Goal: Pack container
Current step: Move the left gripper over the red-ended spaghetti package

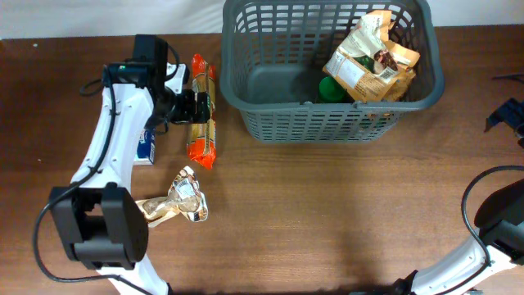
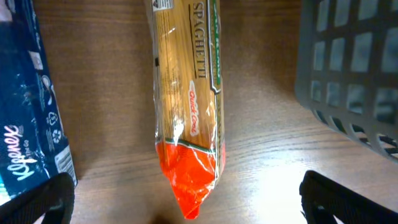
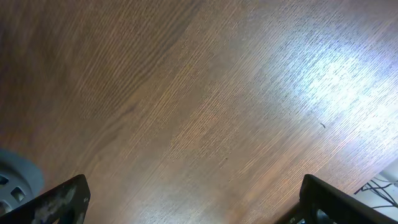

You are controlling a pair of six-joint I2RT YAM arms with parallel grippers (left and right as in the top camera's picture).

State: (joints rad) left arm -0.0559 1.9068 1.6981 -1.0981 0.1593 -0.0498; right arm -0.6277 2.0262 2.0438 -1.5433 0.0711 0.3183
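1. The basket (image 1: 327, 123) sits at the back of the counter (image 1: 327, 229). Snack bags (image 1: 372, 61) are piled at its right end, so the left half has room.
2. The left hand (image 1: 195, 106) hangs wide open across the spaghetti pack (image 2: 186, 124), holding nothing. My guess is it's lined up for a grab.
3. The right hand (image 1: 508, 115) is open and empty, parked well off to the side, probably to keep out of the way.

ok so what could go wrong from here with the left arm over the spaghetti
The open left fingers straddle the long orange-and-clear plastic spaghetti pack; its slick wrap might slip from a pinch. The blue Kleenex tissue pack lies close beside one finger and could get nudged. Being long, the pack could catch the rim of the dark gray lattice plastic basket on the way in.
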